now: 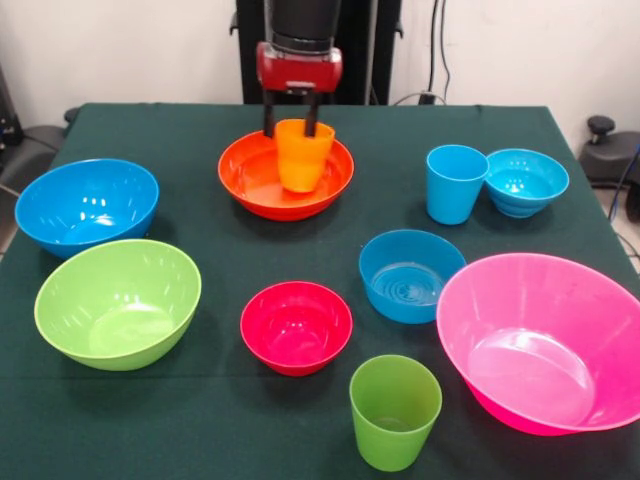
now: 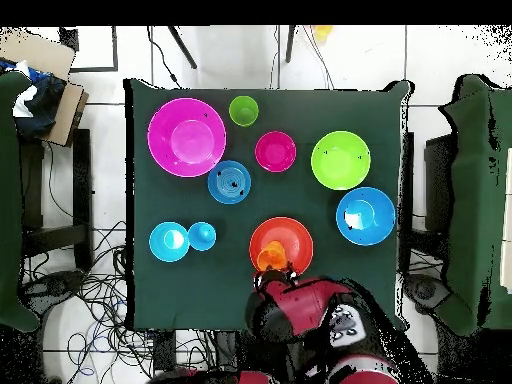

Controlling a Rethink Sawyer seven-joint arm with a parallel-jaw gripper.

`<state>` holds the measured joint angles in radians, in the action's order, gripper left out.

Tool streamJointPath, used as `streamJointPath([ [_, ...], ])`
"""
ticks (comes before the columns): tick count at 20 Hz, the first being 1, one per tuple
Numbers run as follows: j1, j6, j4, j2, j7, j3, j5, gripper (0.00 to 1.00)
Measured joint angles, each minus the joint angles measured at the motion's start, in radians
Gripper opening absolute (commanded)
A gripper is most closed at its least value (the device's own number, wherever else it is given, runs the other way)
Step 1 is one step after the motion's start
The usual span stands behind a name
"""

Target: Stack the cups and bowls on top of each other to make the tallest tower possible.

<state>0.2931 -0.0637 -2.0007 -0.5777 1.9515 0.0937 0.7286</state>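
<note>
My gripper (image 1: pixel 290 128) is open at the rim of the orange cup (image 1: pixel 303 155), one finger inside and one outside. The cup is upright in the wide orange bowl (image 1: pixel 250 180) at the far middle; I cannot tell whether it touches the bowl's floor. The overhead view shows the cup (image 2: pixel 270 259) at the bowl's (image 2: pixel 288 238) near rim. The light blue cup (image 1: pixel 455 183) stands beside the turquoise bowl (image 1: pixel 525 182). The green cup (image 1: pixel 395 410) stands at the front. The large blue (image 1: pixel 87 205), lime green (image 1: pixel 118 302), small red (image 1: pixel 296 327), medium blue (image 1: pixel 410 275) and pink (image 1: pixel 545 340) bowls sit apart, all upright.
The dark green tablecloth (image 1: pixel 200 130) covers the table. The robot's pedestal (image 1: pixel 300 20) stands behind the orange bowl. Other green-covered tables stand at both sides of the table and cables lie on the floor (image 2: pixel 90 290).
</note>
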Motion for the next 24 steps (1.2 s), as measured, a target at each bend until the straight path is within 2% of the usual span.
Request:
streamJointPath([
  [4,-0.055,-0.067,-0.002,0.064,0.0,0.049,-0.03,1.0],
  [5,-0.083,-0.112,-0.014,0.087,0.0,0.078,-0.042,1.0],
  [7,-0.097,-0.14,-0.027,0.094,0.0,0.096,-0.046,1.0],
  [8,-0.112,-0.189,-0.061,0.092,0.0,0.125,-0.047,1.0],
  [12,-0.098,-0.226,-0.118,0.064,0.0,0.146,-0.039,1.0],
  [16,0.009,-0.224,-0.188,-0.015,0.0,0.142,0.007,1.0],
  [19,0.197,-0.179,-0.244,-0.128,0.0,0.103,0.06,1.0],
  [21,0.277,-0.142,-0.261,-0.175,0.0,0.074,0.065,1.0],
  [22,0.344,-0.102,-0.272,-0.215,0.0,0.042,0.065,1.0],
  [24,0.408,-0.052,-0.279,-0.257,0.0,0.003,0.064,1.0],
])
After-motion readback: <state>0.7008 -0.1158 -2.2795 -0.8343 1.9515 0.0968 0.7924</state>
